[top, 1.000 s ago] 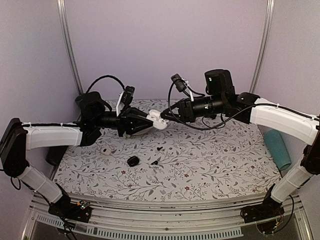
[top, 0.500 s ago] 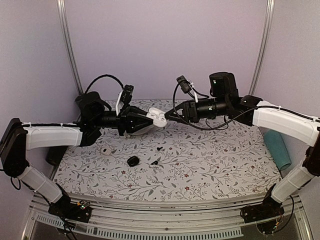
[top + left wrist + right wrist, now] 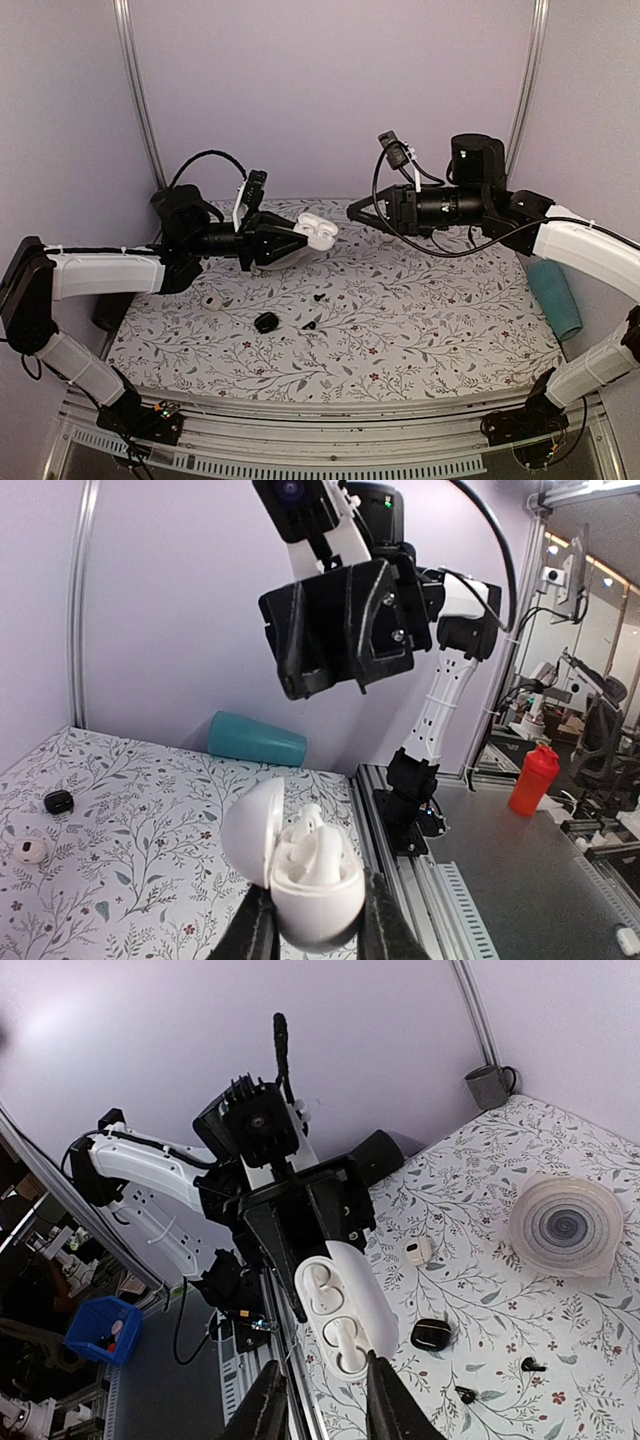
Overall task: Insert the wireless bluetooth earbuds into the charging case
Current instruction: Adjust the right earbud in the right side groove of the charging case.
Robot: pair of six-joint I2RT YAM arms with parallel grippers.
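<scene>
- Grip: the left hand is closed on the charging case, pinching its lower body from both sides and holding it in the air over the far middle of the desk, lid open
- The right hand hangs near the case but apart from it, fingers spread with nothing between them
- One white earbud pokes out of the case's mouth; I cannot tell whether the second well is filled
- A small round white box lies on the desk under the left arm, well apart from the case and near a black lump
- The step in hand, as I judge it, is bringing the free right hand back to the case
- The left hand should keep the case steady
- The case's mouth faces up and toward the right arm, and its long axis seems to run on from the left fingers toward that arm
- The white box is too small to tell which way it points
</scene>
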